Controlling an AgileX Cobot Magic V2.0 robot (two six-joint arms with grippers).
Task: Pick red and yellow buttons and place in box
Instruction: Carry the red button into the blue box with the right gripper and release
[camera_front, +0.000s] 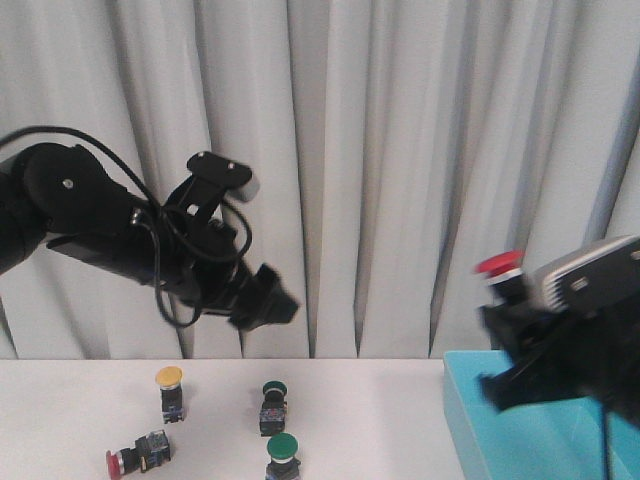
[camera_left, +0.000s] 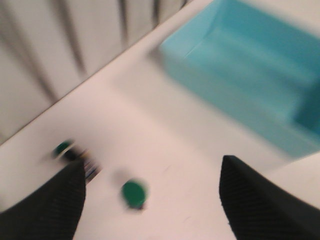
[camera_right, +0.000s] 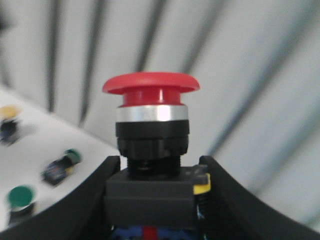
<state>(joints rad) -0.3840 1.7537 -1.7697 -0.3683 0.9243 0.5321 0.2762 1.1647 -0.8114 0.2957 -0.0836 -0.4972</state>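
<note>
Your right gripper is squeezed shut on a red button; its two black fingers press the button's dark body from both sides, and the red cap points up; in the front view this arm is lifted off the table, and the red button sits high, above the far left corner of the blue box.

Your left arm hangs high in the air over the table, reaching out and tipped down a little; your left gripper is spread wide open with nothing in it.

On the table you can see a yellow button standing up, another red button lying on its side near it, and two green buttons close by, well apart from the box.
</note>
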